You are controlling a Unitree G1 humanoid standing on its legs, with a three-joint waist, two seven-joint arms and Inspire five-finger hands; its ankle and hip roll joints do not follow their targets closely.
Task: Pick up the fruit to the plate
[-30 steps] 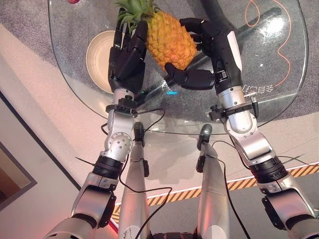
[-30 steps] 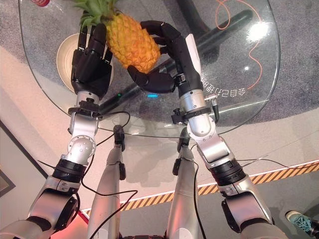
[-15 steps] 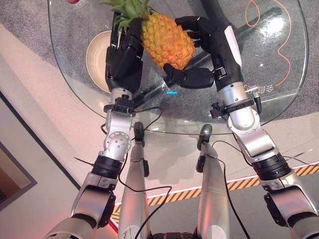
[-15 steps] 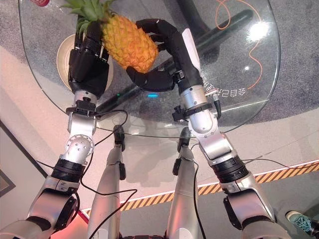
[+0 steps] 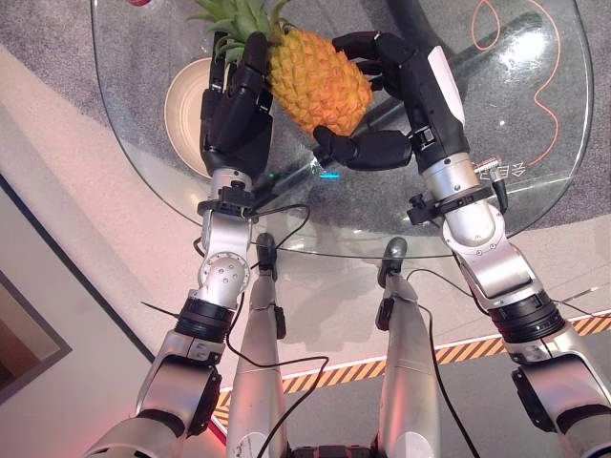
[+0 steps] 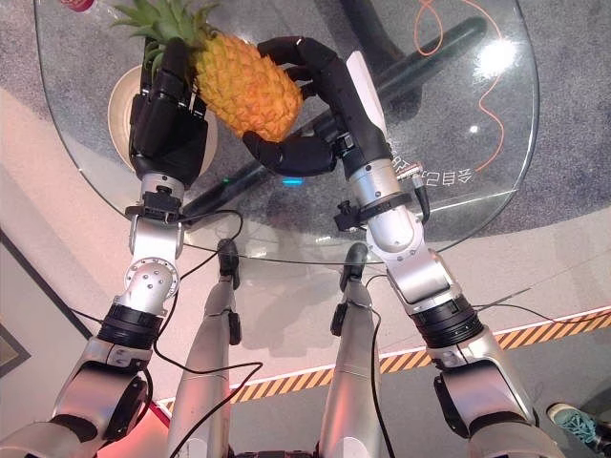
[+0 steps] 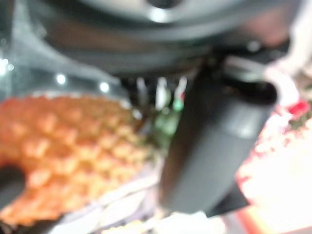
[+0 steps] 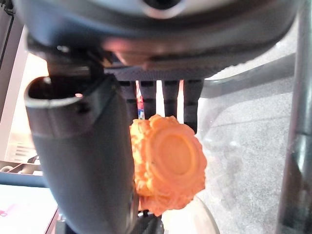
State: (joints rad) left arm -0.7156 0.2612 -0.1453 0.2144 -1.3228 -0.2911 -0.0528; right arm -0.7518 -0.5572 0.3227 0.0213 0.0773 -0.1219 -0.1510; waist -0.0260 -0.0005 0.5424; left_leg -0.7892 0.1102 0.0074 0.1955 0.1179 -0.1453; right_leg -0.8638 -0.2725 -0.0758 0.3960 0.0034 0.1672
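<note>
Round glass table (image 5: 535, 205) spans the scene, with grey carpet visible through its top. At the left, a cream plate (image 5: 181, 105) sits on the glass, partly covered by the left hand (image 5: 234, 114). That hand's fingers stand nearly straight and lie flat against the leafy end of the pineapple (image 5: 315, 81), pressing its left side rather than curling round it. The pineapple is held up between both hands, tilted, crown toward the upper left, just right of the plate. On its right side the right hand (image 5: 410, 86) wraps it: fingers curl over the top, thumb hooks beneath the base.
</note>
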